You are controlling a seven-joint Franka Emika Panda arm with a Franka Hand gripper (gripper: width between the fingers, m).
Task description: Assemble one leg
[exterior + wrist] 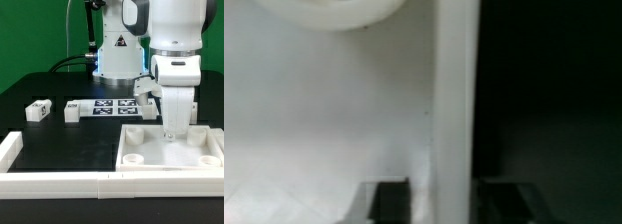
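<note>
Two small white legs with tag markers, one (38,110) and another (73,111), lie on the black table at the exterior view's left. They are out of the wrist view. My gripper (170,132) points down at the far rim of the large white slab (205,158) with round sockets. In the wrist view the gripper (448,200) straddles the slab's rim (454,110), with one dark finger (388,202) over the slab's inside and the other finger over the black table. Small gaps show between the fingers and the rim. A round socket (335,10) shows ahead.
The marker board (113,107) lies mid-table before the robot base (117,55). Another small white tagged piece (147,88) sits behind my gripper. A low white wall (60,181) runs along the front edge and turns up at the exterior view's left.
</note>
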